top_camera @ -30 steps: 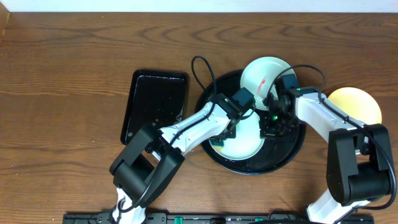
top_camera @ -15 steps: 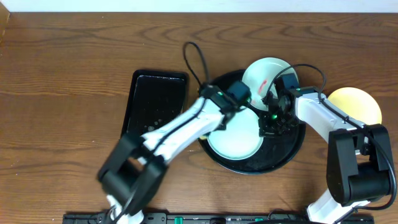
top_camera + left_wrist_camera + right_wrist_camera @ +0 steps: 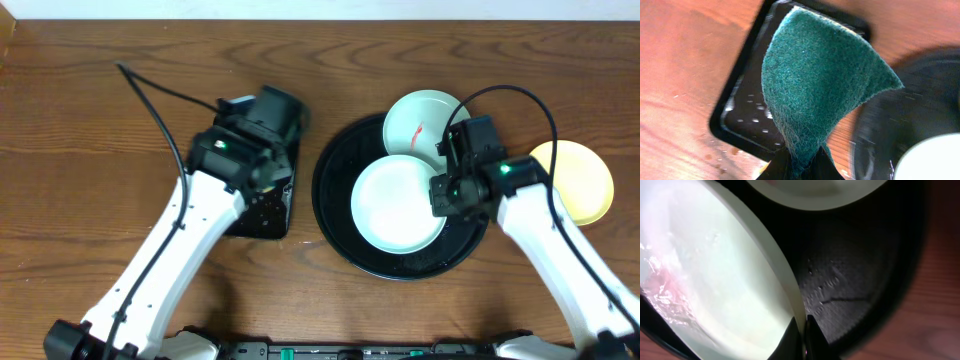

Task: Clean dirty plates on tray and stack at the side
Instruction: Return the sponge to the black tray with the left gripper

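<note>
Overhead, we see the round tray (image 3: 330,200) on the tabletop (image 3: 100,100) with two mint plates. The middle plate (image 3: 398,205) is held up above its centre and the smeared plate (image 3: 415,125) sits at its far edge, with a red streak in its bowl. The yellow plate (image 3: 580,180) rests on the wood just right of the round tray. The right claw (image 3: 443,193) is at the middle plate's right rim, and the left arm (image 3: 180,230) reaches over the rectangular tray (image 3: 260,212) left of the round tray. From the left wrist, the left claw (image 3: 797,167) is pinched tight on the bottom corner of a green scouring pad (image 3: 820,85), which stands up above the rectangular tray. From the right wrist, the right claw is closed fully on the plate's thin rim, and a faint pink wet film shows in the bowl. We judge these plates light, stiff and, being glossy and wet, slippery, so the raised rim is the place to grip. A second ago the left arm had the pad on the middle plate. Now it has swung clear to the left of the round tray, while the right claw has risen.
</note>
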You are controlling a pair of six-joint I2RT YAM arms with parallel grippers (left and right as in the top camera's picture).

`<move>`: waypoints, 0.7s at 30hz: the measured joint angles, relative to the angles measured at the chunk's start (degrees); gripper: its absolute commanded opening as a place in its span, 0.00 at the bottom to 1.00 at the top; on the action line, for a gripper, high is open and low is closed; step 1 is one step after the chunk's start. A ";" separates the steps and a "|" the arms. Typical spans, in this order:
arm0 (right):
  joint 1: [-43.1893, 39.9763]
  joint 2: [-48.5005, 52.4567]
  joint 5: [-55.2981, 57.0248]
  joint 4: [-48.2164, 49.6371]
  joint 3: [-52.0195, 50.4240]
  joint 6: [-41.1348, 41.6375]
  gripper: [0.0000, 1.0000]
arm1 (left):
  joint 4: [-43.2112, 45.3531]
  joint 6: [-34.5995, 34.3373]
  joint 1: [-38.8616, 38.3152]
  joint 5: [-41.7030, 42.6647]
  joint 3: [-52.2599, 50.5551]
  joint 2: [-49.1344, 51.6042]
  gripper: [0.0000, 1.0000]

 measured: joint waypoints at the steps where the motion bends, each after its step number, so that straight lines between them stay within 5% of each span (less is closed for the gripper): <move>1: 1.25 -1.42 2.05 -0.79 0.00 0.46 0.01 | 1.14 1.03 1.57 0.81 -1.44 0.22 0.08; 9: 9.44 -8.48 17.20 -4.33 0.00 2.71 0.01 | 7.37 10.62 13.84 13.38 -11.08 2.34 0.49; 21: 24.26 -10.93 39.87 -5.84 0.00 3.69 0.01 | 3.17 14.86 17.70 22.47 -11.08 -8.02 0.59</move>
